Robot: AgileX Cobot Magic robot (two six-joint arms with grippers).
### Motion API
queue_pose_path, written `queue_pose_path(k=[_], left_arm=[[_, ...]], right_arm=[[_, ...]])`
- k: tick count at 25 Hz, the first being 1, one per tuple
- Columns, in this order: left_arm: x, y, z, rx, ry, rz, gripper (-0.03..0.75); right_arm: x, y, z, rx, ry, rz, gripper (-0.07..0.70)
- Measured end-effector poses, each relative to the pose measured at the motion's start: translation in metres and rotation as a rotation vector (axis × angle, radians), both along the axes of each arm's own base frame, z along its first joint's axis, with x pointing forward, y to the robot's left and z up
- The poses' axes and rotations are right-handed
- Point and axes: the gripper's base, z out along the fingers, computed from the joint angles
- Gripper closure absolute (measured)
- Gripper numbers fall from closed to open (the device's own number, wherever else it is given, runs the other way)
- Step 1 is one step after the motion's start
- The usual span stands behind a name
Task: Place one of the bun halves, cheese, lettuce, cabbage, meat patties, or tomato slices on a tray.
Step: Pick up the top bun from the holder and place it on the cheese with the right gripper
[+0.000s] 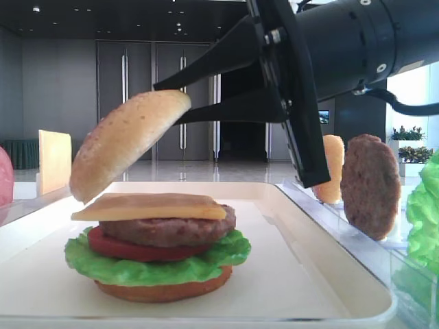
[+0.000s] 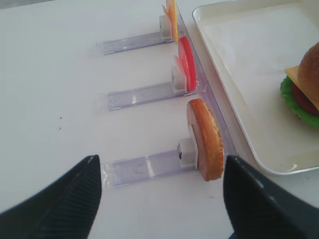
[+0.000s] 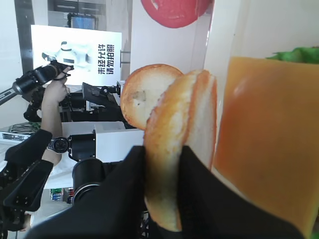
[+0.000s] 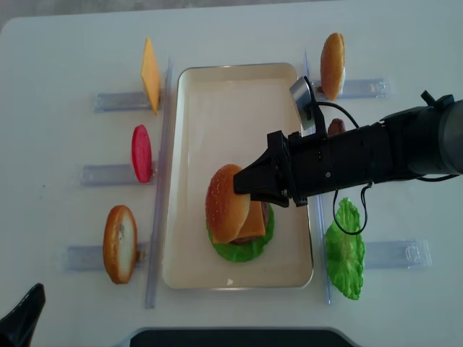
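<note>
Bun top, domed, golden-tan with pale speckles: gripped at its edge between the black fingers of the right end effector, tilted steeply, its lower edge just above the near-left corner of the cheese slice on the stack. The right wrist view shows the fingers clamped on either side of the bun's rim.

Stack on the cream-white tray, bottom to top: flat orange-brown bottom bun, ruffled green lettuce, red tomato slice, dark brown patty, yellow-orange cheese. It sits in the near half of the tray as seen from overhead.

Left of the tray, standing upright in clear racks on the white bench: one cheese square, one tomato disc, one bun half.

Right of the tray: another bun half upright in a rack, a patty upright behind the arm, and a lettuce leaf upright in a rack.

Left end effector: released, its two dark fingers spread wide apart over the bench, near the racked bun half, holding nothing.
</note>
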Motion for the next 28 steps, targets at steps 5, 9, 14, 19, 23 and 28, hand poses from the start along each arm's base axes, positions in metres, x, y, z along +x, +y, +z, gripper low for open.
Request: queue_pose_path(k=[5, 9, 14, 19, 23, 28], left_arm=[[0.0000, 0.0000, 0.0000, 0.000, 0.000, 0.000, 0.136], [0.0000, 0.0000, 0.0000, 0.000, 0.000, 0.000, 0.136], [0.0000, 0.0000, 0.0000, 0.000, 0.000, 0.000, 0.136], [0.0000, 0.0000, 0.0000, 0.000, 0.000, 0.000, 0.136], [0.0000, 0.0000, 0.0000, 0.000, 0.000, 0.000, 0.136], [0.0000, 0.0000, 0.0000, 0.000, 0.000, 0.000, 0.136]], right_arm=[[0.0010, -0.0007, -0.0009, -0.008, -0.018, -0.003, 0.489], [0.0042, -0.0045, -0.0011, -0.012, -0.023, -0.019, 0.489], [0.0042, -0.0050, -0.0009, -0.009, -0.025, -0.015, 0.489], [0.0033, -0.0046, 0.0003, 0.005, -0.022, -0.006, 0.489], [0.0026, -0.0038, 0.0003, 0.006, -0.022, -0.003, 0.489], [-0.0026, 0.0032, -0.0003, -0.002, -0.022, 0.019, 0.489]])
